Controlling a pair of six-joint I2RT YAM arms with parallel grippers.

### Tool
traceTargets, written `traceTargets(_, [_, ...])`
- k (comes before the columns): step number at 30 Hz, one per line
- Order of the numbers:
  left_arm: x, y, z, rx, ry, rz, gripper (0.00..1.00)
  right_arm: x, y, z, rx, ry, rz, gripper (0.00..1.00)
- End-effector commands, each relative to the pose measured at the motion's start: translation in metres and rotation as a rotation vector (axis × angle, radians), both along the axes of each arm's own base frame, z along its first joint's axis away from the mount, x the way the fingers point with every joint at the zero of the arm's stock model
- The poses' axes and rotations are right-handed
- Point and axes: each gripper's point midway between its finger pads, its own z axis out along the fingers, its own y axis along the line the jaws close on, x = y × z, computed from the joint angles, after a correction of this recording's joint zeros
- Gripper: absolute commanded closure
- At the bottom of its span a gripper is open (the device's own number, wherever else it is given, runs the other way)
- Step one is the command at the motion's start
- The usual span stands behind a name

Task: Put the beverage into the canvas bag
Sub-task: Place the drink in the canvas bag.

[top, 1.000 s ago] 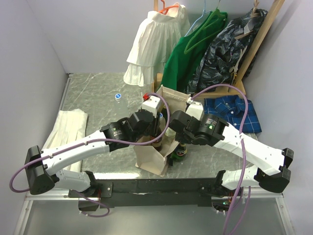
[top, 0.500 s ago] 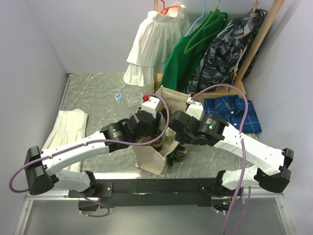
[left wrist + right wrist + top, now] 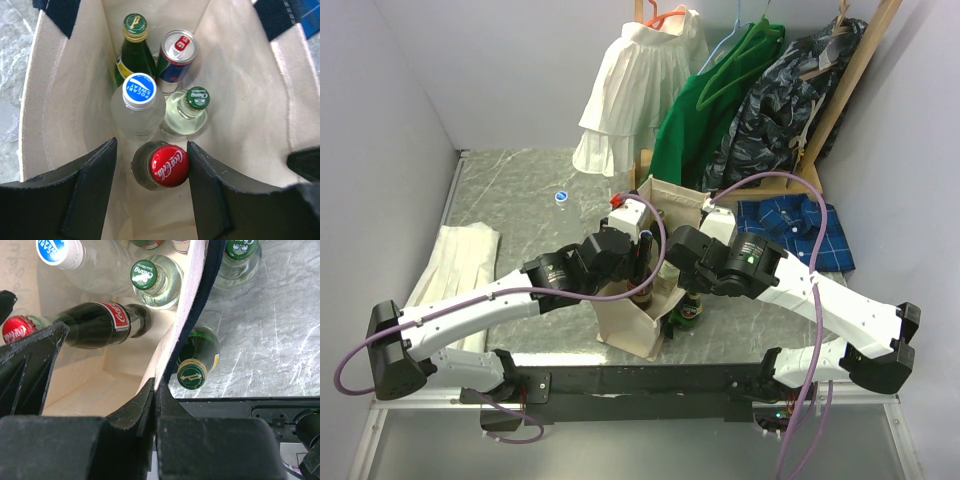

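Red-capped dark glass cola bottle (image 3: 168, 165) sits inside the tall cream canvas bag (image 3: 65, 100); left gripper (image 3: 151, 170) released, jaws apart beside the cap; right gripper (image 3: 155, 390) clenched on the bag's rim.

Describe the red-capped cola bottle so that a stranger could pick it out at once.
Look into the tall cream canvas bag with navy handles. Inside, between the black fingers of the left gripper, is a dark glass bottle. Its red cap with white script sets it apart from the blue-capped clear bottle and green-capped clear bottle beside it.
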Motion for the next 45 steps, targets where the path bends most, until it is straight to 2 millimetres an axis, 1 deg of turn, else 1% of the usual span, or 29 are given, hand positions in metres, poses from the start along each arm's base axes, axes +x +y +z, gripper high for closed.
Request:
traceTargets(1, [-0.004, -0.004, 0.027, -0.068, -0.046, -0.037, 0.37, 0.007, -0.006, 0.011, 0.01, -0.063, -0.027, 0.97])
traceTargets(13, [-0.007, -0.007, 0.035, -0.083, -0.062, -0.06, 0.35, 0.009, -0.005, 0.013, 0.013, -0.068, -0.029, 0.94])
traceTargets(24, [-0.01, -0.007, 0.057, -0.134, -0.098, -0.087, 0.34, 0.011, -0.004, 0.018, 0.012, -0.076, -0.029, 0.91])
traceTargets(27, [-0.01, -0.006, 0.066, -0.15, -0.109, -0.086, 0.34, 0.012, -0.004, 0.023, 0.022, -0.085, -0.03, 0.91])
traceTargets(34, [-0.009, 0.0, 0.099, -0.178, -0.142, -0.068, 0.34, 0.011, -0.007, 0.026, 0.006, -0.08, -0.031, 0.9])
traceTargets(38, [-0.009, 0.006, 0.11, -0.184, -0.168, -0.055, 0.32, 0.012, -0.008, 0.031, 0.001, -0.086, -0.033, 0.9])
traceTargets(40, [-0.008, 0.009, 0.114, -0.184, -0.178, -0.046, 0.31, 0.011, -0.01, 0.032, -0.003, -0.088, -0.033, 0.86])
traceTargets(41, [-0.007, 0.01, 0.115, -0.182, -0.182, -0.043, 0.31, 0.011, -0.01, 0.033, -0.001, -0.091, -0.029, 0.8])
traceTargets(43, [-0.007, 0.012, 0.114, -0.174, -0.182, -0.036, 0.3, 0.012, -0.01, 0.033, -0.002, -0.091, -0.028, 0.74])
traceTargets(44, [-0.006, 0.013, 0.114, -0.171, -0.184, -0.031, 0.3, 0.011, -0.009, 0.032, -0.001, -0.09, -0.025, 0.7])
traceTargets(45, [-0.006, 0.013, 0.113, -0.167, -0.183, -0.032, 0.3, 0.011, -0.009, 0.031, -0.004, -0.089, -0.024, 0.68])
